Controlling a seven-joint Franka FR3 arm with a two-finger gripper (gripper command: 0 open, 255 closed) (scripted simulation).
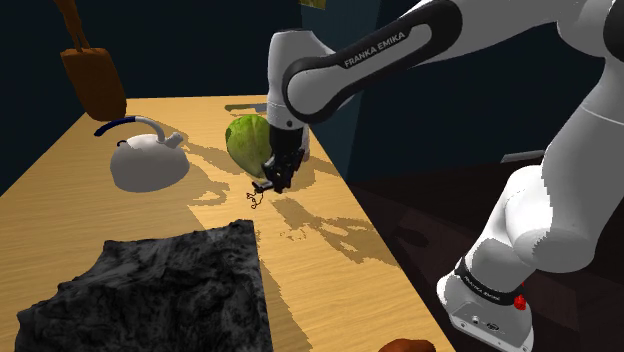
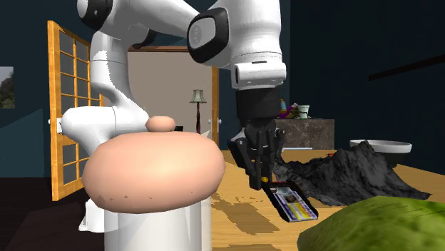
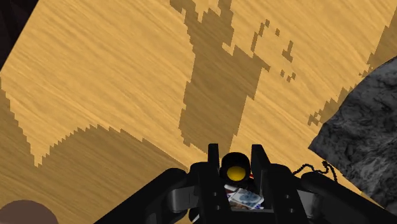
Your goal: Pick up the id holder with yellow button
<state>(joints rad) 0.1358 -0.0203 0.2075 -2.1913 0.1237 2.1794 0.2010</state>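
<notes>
1. Pinching the id holder (image 3: pixel 245 198) at its top, the black gripper (image 3: pixel 235 159) has both fingers pressed against the round reel that carries the yellow button (image 3: pixel 236 172).
2. The holder hangs tilted below the fingers, over the wooden table (image 1: pixel 60 220) and nearer the edge on the stand's side. Its printed card faces the second exterior view.
3. A thin chain (image 3: pixel 312 169) dangles from the holder.
4. A green cabbage (image 1: pixel 247 140) lies just beyond the gripper, close to that same edge.
5. A white kettle (image 1: pixel 148 162) with a blue handle stands toward the opposite edge, well apart from the gripper.
6. A black shaggy cloth (image 1: pixel 170 290) covers the shoulder view's near end of the table.
</notes>
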